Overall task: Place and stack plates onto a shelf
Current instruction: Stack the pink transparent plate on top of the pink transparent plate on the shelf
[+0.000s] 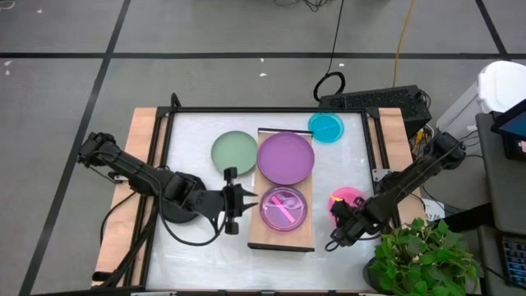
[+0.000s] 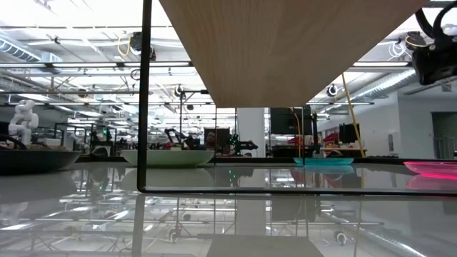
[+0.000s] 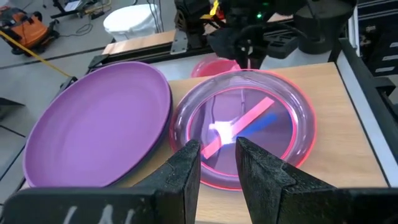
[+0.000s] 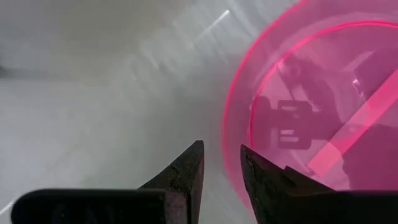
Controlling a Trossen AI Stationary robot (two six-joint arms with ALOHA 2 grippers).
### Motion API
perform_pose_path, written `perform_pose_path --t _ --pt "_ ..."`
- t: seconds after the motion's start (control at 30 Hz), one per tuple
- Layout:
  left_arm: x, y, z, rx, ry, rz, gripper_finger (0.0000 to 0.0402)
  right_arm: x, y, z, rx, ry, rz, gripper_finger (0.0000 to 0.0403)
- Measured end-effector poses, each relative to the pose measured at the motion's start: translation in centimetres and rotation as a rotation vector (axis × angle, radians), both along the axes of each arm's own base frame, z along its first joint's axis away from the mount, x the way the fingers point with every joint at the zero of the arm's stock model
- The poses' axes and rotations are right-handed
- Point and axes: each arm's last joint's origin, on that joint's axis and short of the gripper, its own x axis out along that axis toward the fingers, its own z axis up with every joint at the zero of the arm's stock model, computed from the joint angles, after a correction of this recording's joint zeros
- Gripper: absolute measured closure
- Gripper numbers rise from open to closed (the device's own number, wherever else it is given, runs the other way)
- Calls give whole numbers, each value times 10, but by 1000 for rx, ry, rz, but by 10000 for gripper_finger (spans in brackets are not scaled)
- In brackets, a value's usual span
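The long light-wood shelf board (image 1: 282, 236) lies mid-table; on it sit a big round purple plastic plate (image 1: 285, 158) and a see-through pink-rimmed plate (image 1: 284, 208); a sage-green plate (image 1: 234, 150), a small cyan-blue plate (image 1: 326, 127) and a small bright pink plate (image 1: 345, 200) wait on the white table (image 1: 197, 247); the left gripper (image 3: 217, 163) hangs by the pink-rimmed plate, fingers a small gap apart, holding nothing; the right gripper (image 4: 221, 165) sits by the pink plate's edge, fingers also a bit apart and empty; these plates look light, stiff and slippery, so pinching the thin rim seems best; the low view hides the shelf's top, and the right arm covers part of the pink plate from above
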Motion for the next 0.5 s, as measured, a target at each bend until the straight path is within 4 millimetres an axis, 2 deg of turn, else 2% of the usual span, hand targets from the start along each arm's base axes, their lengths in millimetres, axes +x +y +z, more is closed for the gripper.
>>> perform_pose_path --t 0.5 --pt "3 6 1 11 -10 13 293 4 4 -17 -31 79 2 317"
